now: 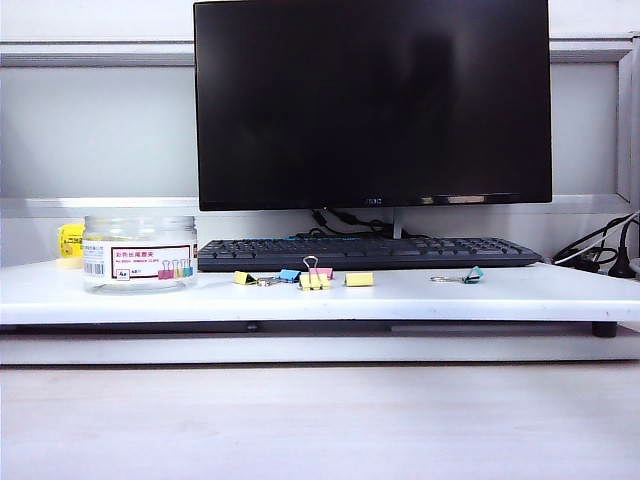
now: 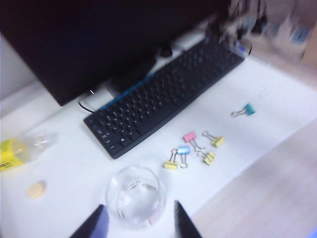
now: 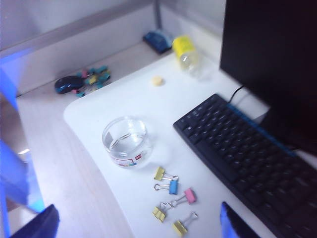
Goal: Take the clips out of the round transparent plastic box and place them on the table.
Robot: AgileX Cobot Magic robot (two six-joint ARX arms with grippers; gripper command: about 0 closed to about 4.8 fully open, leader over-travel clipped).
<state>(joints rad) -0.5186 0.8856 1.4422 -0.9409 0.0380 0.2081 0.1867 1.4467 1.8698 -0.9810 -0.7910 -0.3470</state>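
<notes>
I am viewing the wide white desktop board [image 1: 420, 295] from the front. At nine o'clock of the scene, the short round transparent plastic box with its white label [image 1: 139, 252] is standing upright on the board, apparently empty in both wrist views [image 2: 135, 196] [image 3: 124, 141]. Moving rightward, near six o'clock below the black monitor [image 1: 372, 100], small yellow binder clips with silver wire handles [image 1: 313, 281] are lying on the board in front of the black keyboard [image 1: 365, 252], mixed with a blue clip [image 1: 289, 275] and a pink clip [image 1: 322, 272]. Toward three o'clock, a teal clip [image 1: 472, 274] is lying apart. I am holding the left gripper [image 2: 138, 225] high and back from the box, fingers spread and grasping nothing. The right gripper [image 3: 136, 223] is hanging high and back from the clip cluster, fingers wide apart and empty.
</notes>
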